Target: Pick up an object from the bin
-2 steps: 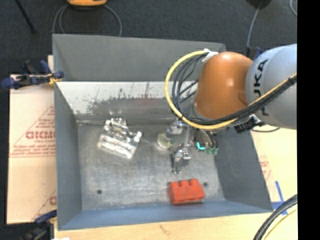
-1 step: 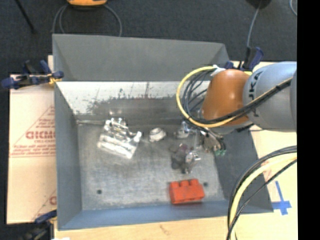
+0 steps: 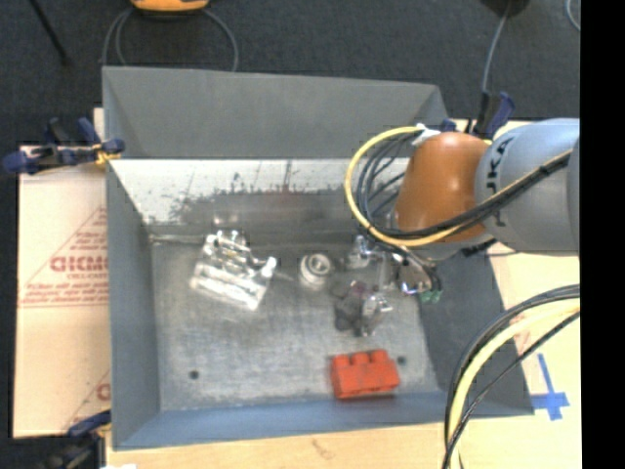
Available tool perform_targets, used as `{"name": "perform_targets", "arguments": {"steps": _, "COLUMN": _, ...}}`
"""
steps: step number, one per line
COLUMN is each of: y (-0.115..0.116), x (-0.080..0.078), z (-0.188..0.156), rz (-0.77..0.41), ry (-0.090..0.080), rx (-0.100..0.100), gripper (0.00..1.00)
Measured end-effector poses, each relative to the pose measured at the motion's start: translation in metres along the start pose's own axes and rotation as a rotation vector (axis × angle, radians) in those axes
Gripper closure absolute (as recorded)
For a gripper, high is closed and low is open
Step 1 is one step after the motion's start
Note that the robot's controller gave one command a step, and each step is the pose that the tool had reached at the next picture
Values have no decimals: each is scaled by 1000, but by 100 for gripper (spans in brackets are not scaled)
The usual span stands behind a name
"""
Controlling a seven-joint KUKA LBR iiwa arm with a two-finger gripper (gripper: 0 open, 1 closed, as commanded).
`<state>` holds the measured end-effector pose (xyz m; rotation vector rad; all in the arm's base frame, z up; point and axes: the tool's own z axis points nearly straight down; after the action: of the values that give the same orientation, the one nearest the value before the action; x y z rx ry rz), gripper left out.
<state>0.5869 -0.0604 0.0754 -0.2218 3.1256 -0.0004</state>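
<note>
My gripper [image 3: 357, 305] hangs low in the right half of the bin, below the orange-covered wrist. Under its tip is a small dark shape on the floor that I cannot identify. A red-orange rectangular block [image 3: 365, 374] lies just in front of it, near the bin's front wall. Just left of the gripper sits a small silver round roll [image 3: 314, 267]. Farther left, a clear plastic package [image 3: 232, 272] with ribbed, shiny contents lies on the floor.
The arm comes in over the bin's right wall, with yellow and black cables looped round the wrist. The back wall slopes down to the floor behind the roll and the package.
</note>
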Motion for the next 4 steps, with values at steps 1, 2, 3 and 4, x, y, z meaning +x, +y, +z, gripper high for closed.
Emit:
{"name": "perform_targets", "arguments": {"steps": 1, "y": 0, "x": -2, "z": -1, "rz": 3, "ry": 1, "rx": -1, "gripper": 0}}
{"name": "perform_targets", "arguments": {"steps": 2, "y": -1, "x": -3, "z": -2, "rz": 6, "ry": 0, "rx": -1, "gripper": 0}}
{"name": "perform_targets", "arguments": {"steps": 3, "y": -2, "x": 1, "z": 0, "rz": 14, "ry": -10, "rx": -1, "gripper": 0}}
{"name": "perform_targets", "arguments": {"steps": 4, "y": -3, "x": 0, "z": -1, "rz": 15, "ry": -12, "rx": 1, "gripper": 100}}
